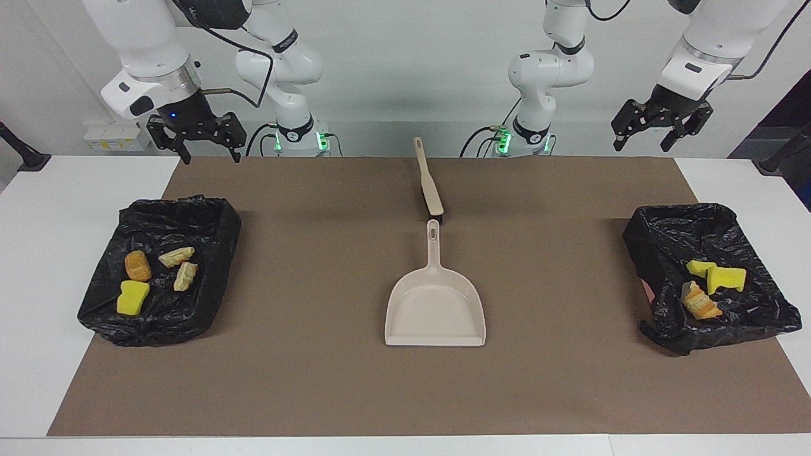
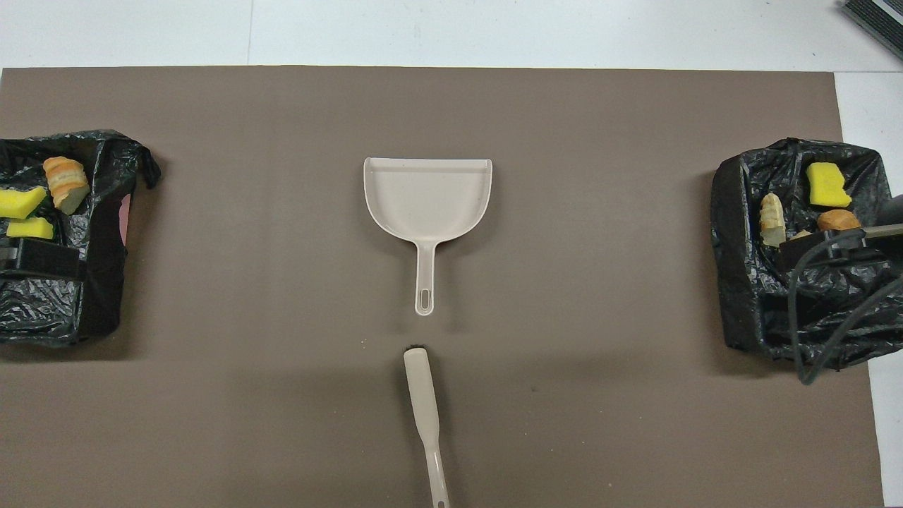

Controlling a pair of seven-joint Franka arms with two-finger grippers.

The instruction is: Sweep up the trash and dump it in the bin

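Note:
The trash lies in two bins lined with black bags. The bin at the right arm's end holds several bits: an orange lump, two tan lumps and a yellow chunk. The bin at the left arm's end holds two yellow chunks and a bread lump. The beige dustpan lies empty mid-mat, handle toward the robots. The beige brush lies just nearer to the robots. My right gripper and left gripper hang open and empty, raised over the bins at their own ends.
A brown mat covers most of the white table. In the overhead view the bins sit at the mat's two ends, with the dustpan and brush between them.

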